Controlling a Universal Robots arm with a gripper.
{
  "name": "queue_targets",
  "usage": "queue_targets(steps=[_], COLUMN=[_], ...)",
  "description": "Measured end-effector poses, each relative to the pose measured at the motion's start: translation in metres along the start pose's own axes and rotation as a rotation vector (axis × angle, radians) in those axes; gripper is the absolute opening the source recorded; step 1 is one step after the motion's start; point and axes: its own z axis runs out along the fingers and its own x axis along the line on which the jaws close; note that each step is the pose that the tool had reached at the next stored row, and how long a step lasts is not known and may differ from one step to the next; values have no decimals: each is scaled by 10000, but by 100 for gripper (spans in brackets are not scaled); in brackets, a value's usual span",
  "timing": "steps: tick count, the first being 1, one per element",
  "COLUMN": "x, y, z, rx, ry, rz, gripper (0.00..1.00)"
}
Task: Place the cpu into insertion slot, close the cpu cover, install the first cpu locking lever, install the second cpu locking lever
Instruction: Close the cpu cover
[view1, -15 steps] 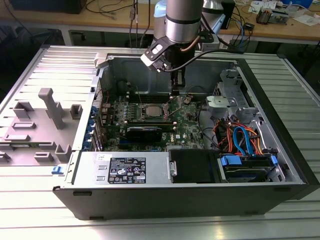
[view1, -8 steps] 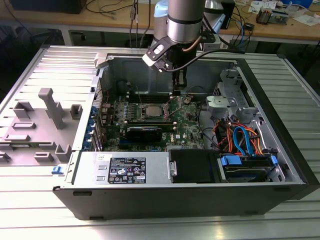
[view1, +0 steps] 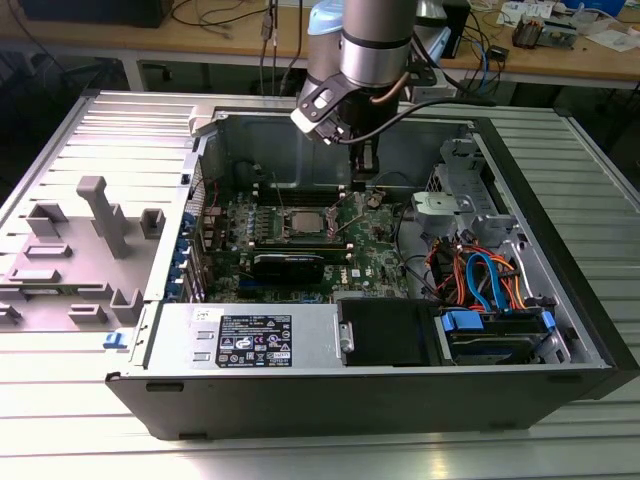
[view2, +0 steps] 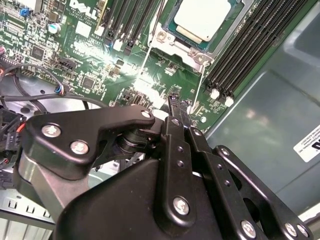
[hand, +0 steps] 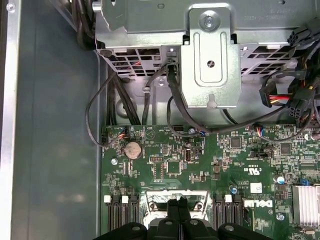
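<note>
We observe the tool (view1: 365, 188) lowered inside the open computer case (view1: 300, 395), which rests on the ribbed metal surface (view1: 90, 400). In both wrist views its fingers (hand: 172, 214) are pressed together with nothing between them, and the tips hang just above the green circuit board (view2: 100, 60).

The cpu (view2: 202, 17) lies flat in the insertion slot (view1: 280, 226), its dull silver top facing up. The cpu cover (view2: 169, 41) stands open, and the metal top shows. In the exterior view the cpu sits near the tool, on the exterior view's left of it, and the two are apart.

In the second wrist view the tool tip (view2: 173, 100) stands off one edge of the socket, between the free ends of two thin wire levers (view2: 200, 85) that reach out from the socket frame. We cannot tell whether the tip touches either lever, or whether the levers are latched. Long black memory slots (view2: 250, 45) flank the socket on both sides.

In the first wrist view the tool (hand: 178, 201) sits over the silver edge of the socket frame.
</note>
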Motion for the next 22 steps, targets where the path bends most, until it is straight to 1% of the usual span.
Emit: queue_targets(steps=[17, 22], x=[1, 1], y=[106, 124], z=[5, 5], rx=[0, 0], ry=[0, 0], rz=[-1, 1], gripper=[11, 11])
